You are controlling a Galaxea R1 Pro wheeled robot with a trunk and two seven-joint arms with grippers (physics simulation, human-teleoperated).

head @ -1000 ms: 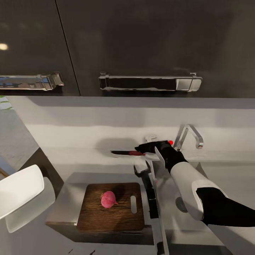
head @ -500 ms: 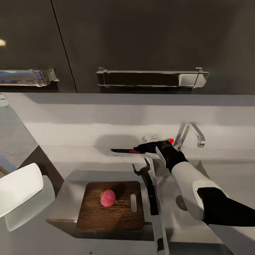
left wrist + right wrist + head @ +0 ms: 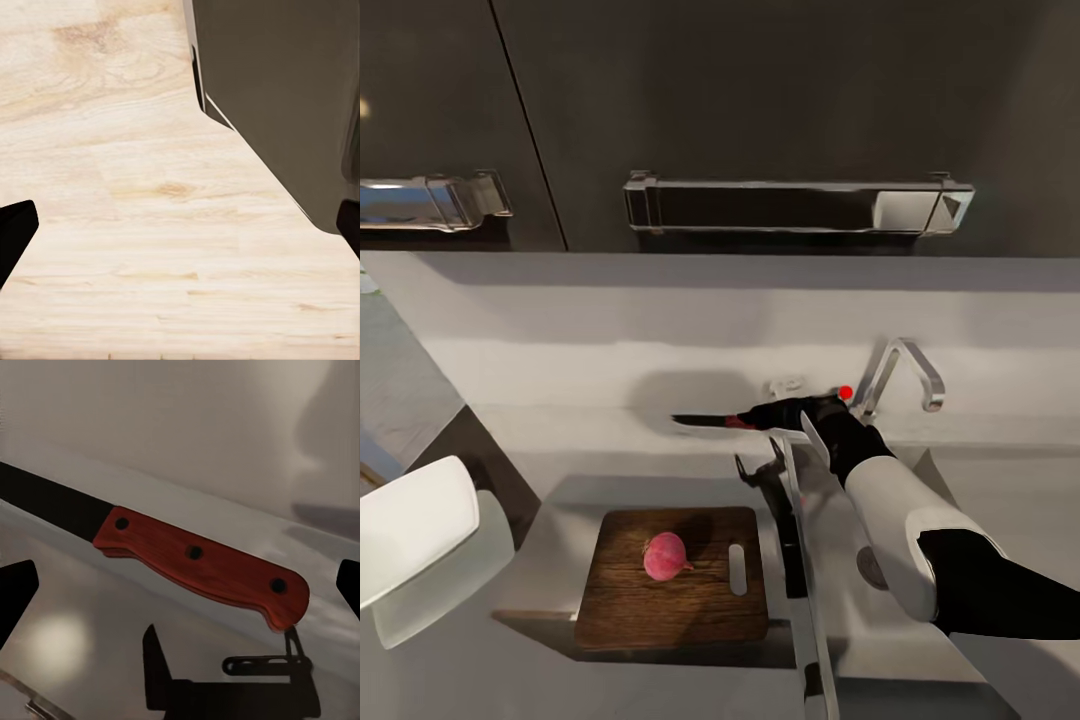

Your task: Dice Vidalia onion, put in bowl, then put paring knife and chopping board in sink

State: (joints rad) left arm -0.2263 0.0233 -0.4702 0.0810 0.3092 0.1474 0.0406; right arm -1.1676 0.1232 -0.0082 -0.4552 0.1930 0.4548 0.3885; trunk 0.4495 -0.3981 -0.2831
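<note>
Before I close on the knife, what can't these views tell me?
- Whether the right gripper touches the paring knife: too small in the head view.
- Blade tip: cut off by the right wrist view's edge.
- Sink basin: largely covered by the right arm in the head view.
- Bowl: not in any view.

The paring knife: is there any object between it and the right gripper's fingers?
Nothing visible stands between them. The paring knife lies at the back of the countertop, its handle between the open fingertips of the right gripper.
</note>
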